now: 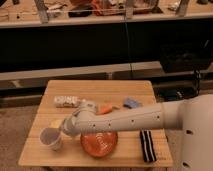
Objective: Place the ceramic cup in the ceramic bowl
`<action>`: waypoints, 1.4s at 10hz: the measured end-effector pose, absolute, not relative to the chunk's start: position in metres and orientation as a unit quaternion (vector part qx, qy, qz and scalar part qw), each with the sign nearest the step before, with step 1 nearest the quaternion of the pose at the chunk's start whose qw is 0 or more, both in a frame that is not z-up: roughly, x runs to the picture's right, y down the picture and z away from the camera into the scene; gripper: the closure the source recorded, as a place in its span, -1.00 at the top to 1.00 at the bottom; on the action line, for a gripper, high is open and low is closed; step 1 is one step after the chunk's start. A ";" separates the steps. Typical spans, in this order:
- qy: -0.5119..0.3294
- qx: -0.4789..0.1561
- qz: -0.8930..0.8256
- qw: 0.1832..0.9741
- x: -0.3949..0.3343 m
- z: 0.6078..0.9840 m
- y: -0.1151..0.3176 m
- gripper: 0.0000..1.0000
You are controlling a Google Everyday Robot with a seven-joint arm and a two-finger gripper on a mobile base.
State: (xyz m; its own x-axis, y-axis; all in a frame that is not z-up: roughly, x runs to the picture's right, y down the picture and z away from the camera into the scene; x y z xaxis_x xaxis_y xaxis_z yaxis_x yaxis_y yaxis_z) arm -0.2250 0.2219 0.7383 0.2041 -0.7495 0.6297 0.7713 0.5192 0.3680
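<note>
Camera view, front to back: you've got one ceramic cup point(50, 138) at the near left of the counter point(125, 87), one ceramic bowl point(99, 145) just right of it, and one black striped thing point(147, 146) further right. The cup stands upright on the wood, outside the bowl, pale inside showing. The bowl is orange with white markings, and its far part is under the arm point(120, 119). Your jaws sit right at the cup's right side, spread wide, gripping nothing I can make out. Behind: one clear bottle point(67, 101), one orange item point(106, 108), one blue item point(131, 103).
</note>
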 end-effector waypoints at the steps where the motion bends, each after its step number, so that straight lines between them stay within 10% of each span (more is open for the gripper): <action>1: -0.398 -0.012 -0.492 0.774 -0.226 0.738 0.222 0.59; 14: -0.405 0.014 -0.501 0.764 -0.210 0.723 0.205 -0.98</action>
